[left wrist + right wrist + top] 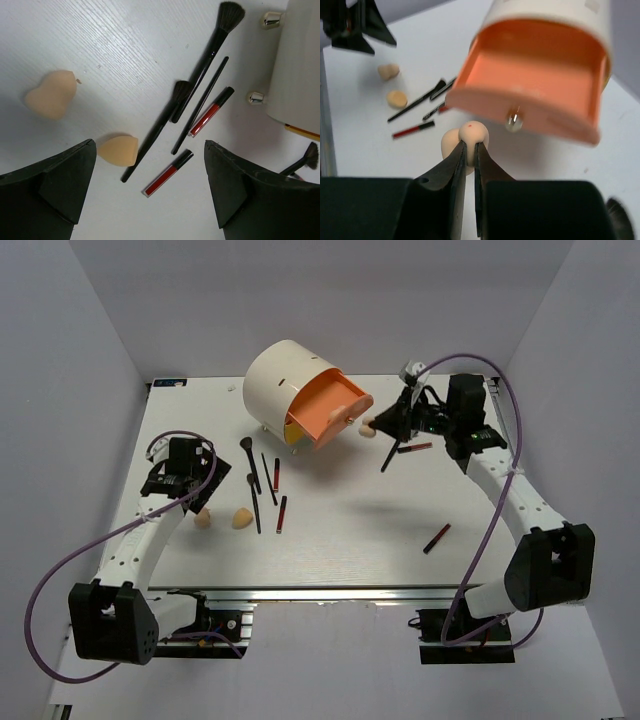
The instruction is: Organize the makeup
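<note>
Beside the pulled-out orange drawer (338, 408) of the cream cylindrical box (283, 378), the right end effector (470, 146) has its fingers pressed onto a peach gourd-shaped sponge (471, 132), pinching it just in front of the drawer's metal knob (514, 121). The sponge's rounded end, marked with a tiny red speck, shows above the fingertips. Which way its long axis runs cannot be told.

The left end effector (150, 145) is spread wide over the near-left part of the desk (350, 540), holding nothing. Close by one fingertip lies a teardrop sponge (119, 149), its point aimed away from the brushes. A gourd-shaped sponge (50, 95) lies apart from it, on a diagonal.

Between these sponges and the box, a large powder brush (207, 60), a smaller brush (155, 135) and a thin liner brush (200, 105) lie nearly parallel, with the two bristle heads toward the far side of the desk. Two red lip-gloss sticks (210, 112) (167, 173) lie along the same line, black caps at the far end. A fan brush (302, 160) peeks out behind the other finger, next to the box.

Near the right arm, another black brush (390, 455) lies diagonally and a red stick (414, 447) lies crosswise beside it. A further stick (436, 538) rests diagonally, closer to the near edge.
</note>
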Controlling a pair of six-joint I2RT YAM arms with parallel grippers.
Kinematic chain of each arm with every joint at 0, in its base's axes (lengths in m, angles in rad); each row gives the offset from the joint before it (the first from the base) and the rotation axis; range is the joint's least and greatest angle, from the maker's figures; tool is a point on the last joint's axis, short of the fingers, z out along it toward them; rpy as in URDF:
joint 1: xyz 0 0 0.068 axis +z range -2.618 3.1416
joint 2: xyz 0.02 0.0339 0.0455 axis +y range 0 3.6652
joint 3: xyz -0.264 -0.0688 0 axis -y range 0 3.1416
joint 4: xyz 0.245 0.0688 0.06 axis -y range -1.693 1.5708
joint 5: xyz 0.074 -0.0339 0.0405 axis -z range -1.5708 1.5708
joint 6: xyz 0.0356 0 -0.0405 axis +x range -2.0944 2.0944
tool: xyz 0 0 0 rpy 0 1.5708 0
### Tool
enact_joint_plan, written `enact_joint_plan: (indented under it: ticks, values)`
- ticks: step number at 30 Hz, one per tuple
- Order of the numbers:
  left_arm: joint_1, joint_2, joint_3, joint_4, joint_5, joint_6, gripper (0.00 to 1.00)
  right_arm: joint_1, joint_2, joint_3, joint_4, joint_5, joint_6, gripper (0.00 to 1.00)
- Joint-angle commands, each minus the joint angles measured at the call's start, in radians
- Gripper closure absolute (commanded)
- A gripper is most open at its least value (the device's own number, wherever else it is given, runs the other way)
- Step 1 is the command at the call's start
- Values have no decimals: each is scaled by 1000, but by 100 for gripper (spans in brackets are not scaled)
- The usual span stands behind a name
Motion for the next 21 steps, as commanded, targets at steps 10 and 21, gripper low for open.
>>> enact_joint_plan:
  ticks: [10, 21]
  values:
    - [9, -86, -2, -68, -13, 123, 2, 192, 320, 512, 22, 297, 137, 87]
    - [9, -141, -89, -112, -24, 121, 2, 199, 489, 662, -152, 320, -4, 61]
